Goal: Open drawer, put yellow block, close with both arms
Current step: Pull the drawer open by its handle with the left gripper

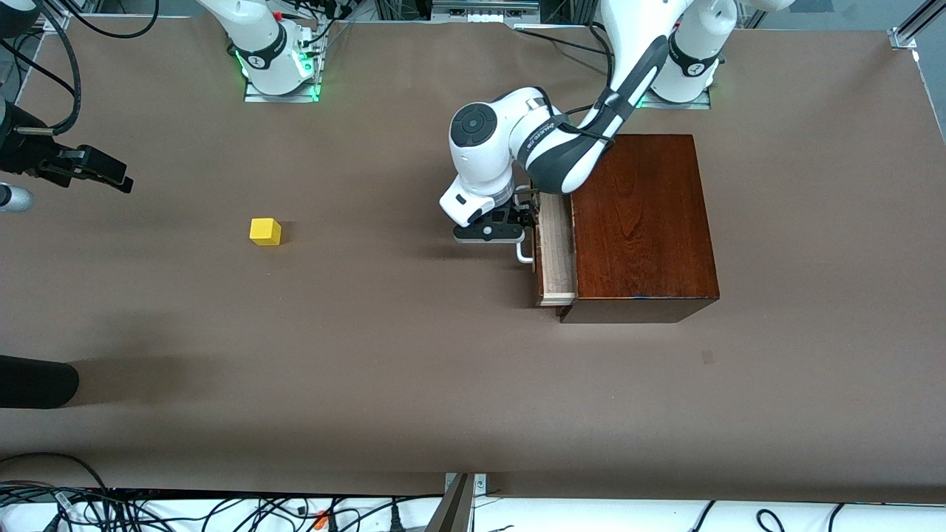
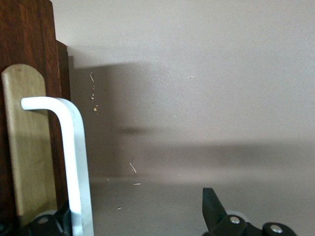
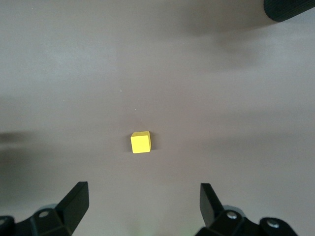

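The drawer of the dark wooden box stands pulled out a little, with its pale tray showing. My left gripper is at the drawer's white handle. In the left wrist view the handle stands between the spread fingers of my left gripper, close to one finger. The gripper is open and not clamped on the handle. The yellow block lies on the table toward the right arm's end. My right gripper is open and empty in the air; in its wrist view the block lies ahead of the fingers.
A black rounded object lies at the table's edge on the right arm's end, nearer the front camera than the block; it also shows in the right wrist view. Cables run along the table's front edge.
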Motion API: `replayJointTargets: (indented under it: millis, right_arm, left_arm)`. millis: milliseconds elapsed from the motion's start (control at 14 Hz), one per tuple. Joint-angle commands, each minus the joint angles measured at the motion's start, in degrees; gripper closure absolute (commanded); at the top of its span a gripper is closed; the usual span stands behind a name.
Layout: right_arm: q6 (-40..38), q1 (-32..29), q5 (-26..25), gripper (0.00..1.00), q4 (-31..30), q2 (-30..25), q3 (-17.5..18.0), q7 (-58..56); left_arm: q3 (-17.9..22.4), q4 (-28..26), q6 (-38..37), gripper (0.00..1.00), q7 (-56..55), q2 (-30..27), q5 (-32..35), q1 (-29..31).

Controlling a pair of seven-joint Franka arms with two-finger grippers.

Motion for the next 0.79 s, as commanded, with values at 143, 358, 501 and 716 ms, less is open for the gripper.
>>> replayJointTargets:
  millis: [143, 358, 501, 716]
  right_arm:
    - [-0.89, -0.59, 0.37, 0.0, 0.52, -0.34, 0.31, -0.66]
    - [-0.81, -0.59, 0.37, 0.0, 0.52, -0.34, 0.31, -0.66]
    - [-0.81, -0.59, 0.37, 0.0, 0.52, -0.34, 0.31, -0.66]
    - [-0.89, -0.59, 0.37, 0.0, 0.52, -0.34, 0.31, -0.66]
  left_arm:
    - [-0.17, 4.45, 3.12, 0.0, -0.32, 3.08, -3.45, -0.97]
    - [-0.17, 5.23, 2.42, 0.0, -0.23, 2.64, -3.27, -0.97]
    - [-0.17, 6.64, -0.03, 0.0, -0.14, 2.73, -3.1, -1.24]
    - [-0.17, 8.49, -2.5, 0.0, -0.14, 2.64, -2.92, -2.12]
